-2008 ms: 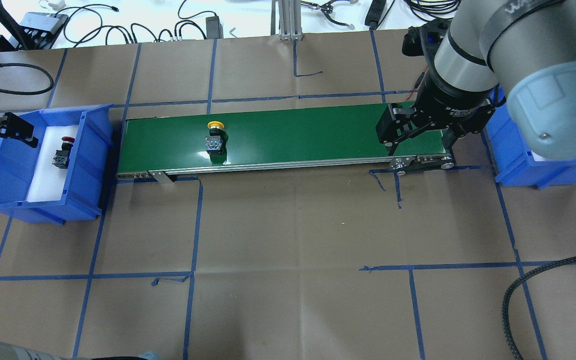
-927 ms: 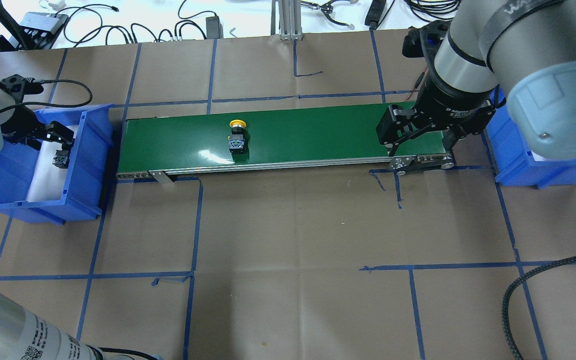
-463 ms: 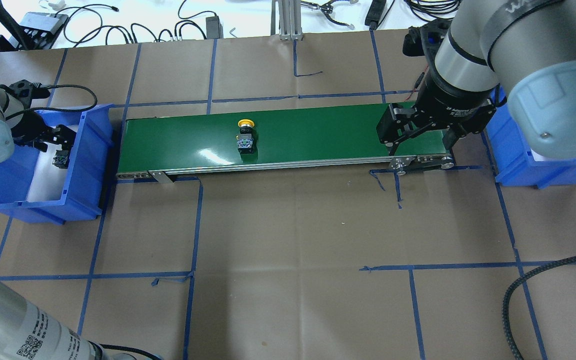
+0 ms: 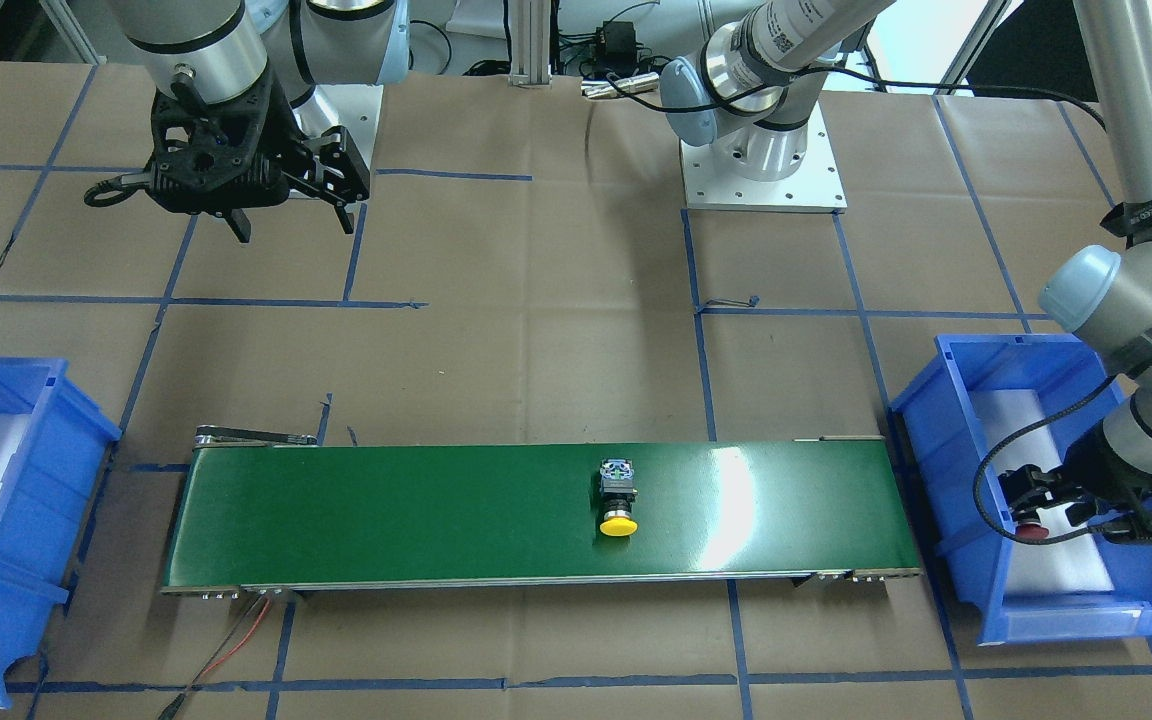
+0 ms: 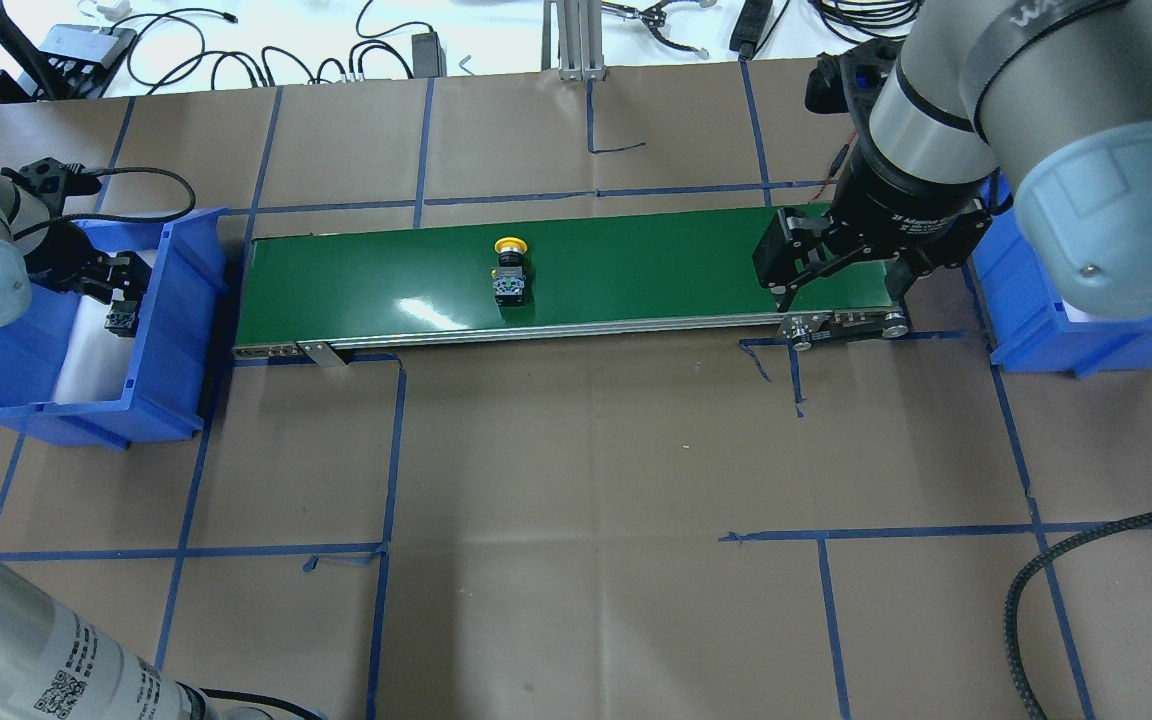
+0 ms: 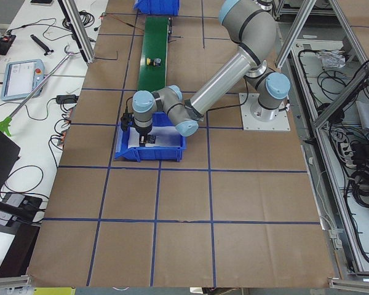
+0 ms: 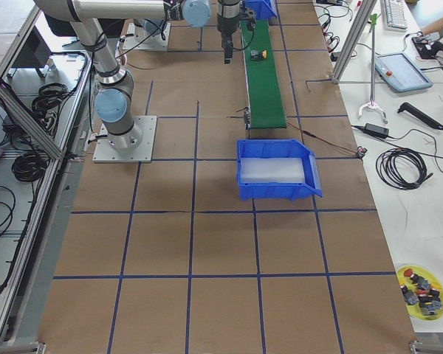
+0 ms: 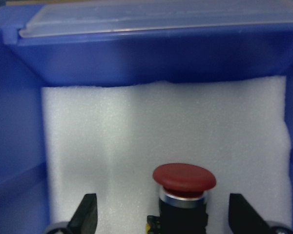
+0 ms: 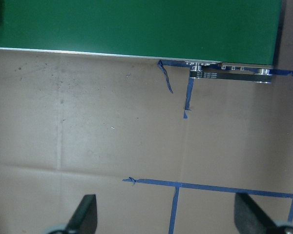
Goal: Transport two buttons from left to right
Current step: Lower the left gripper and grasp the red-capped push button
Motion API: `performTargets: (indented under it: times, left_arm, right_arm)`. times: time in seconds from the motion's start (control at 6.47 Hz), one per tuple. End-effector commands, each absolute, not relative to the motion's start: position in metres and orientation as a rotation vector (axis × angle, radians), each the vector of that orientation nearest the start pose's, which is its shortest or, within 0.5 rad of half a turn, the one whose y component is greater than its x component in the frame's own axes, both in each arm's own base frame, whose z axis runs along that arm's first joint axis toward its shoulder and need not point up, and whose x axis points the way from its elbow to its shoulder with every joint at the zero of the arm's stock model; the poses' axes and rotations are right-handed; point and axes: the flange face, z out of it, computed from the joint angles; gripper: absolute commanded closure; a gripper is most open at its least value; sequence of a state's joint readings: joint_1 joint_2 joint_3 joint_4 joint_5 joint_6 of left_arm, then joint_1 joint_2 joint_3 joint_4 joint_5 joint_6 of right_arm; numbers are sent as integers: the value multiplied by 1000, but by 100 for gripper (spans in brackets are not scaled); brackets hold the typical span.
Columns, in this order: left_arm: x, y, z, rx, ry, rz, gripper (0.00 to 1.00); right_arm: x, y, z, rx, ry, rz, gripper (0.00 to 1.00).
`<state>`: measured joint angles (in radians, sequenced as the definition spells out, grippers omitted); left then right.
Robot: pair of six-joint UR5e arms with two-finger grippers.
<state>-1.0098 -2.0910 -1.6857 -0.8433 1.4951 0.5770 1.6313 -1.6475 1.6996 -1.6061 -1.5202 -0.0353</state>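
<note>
Left gripper (image 8: 163, 217) spread around red-capped button (image 8: 184, 183), black body, apparently untouched

Bin walls (image 8: 136, 63) close around left tool (image 8: 163, 214)

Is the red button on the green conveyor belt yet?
No, the red button sits on white foam inside the blue bin.

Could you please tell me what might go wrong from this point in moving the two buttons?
The red button sits slightly off-centre between the fingers of the open left gripper, so closing could nudge or tip it on the foam. The yellow button lies on its side on the green belt; it might roll or arrive misaligned with the open right gripper at the belt's end.
</note>
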Motion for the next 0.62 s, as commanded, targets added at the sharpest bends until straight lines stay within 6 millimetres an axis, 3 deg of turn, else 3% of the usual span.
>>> performTargets:
  times: [0.0, 0.15, 0.46]
  left_arm:
    - [216, -613, 218, 3, 3169, -215, 92]
    - [215, -611, 230, 10, 3167, -217, 96]
    - [211, -602, 296, 8, 3177, -180, 97]
  right_arm:
    - [166, -448, 465, -149, 3088, 27, 0]
    - [166, -448, 465, -149, 3086, 25, 0]
    - [166, -448, 464, -148, 3086, 29, 0]
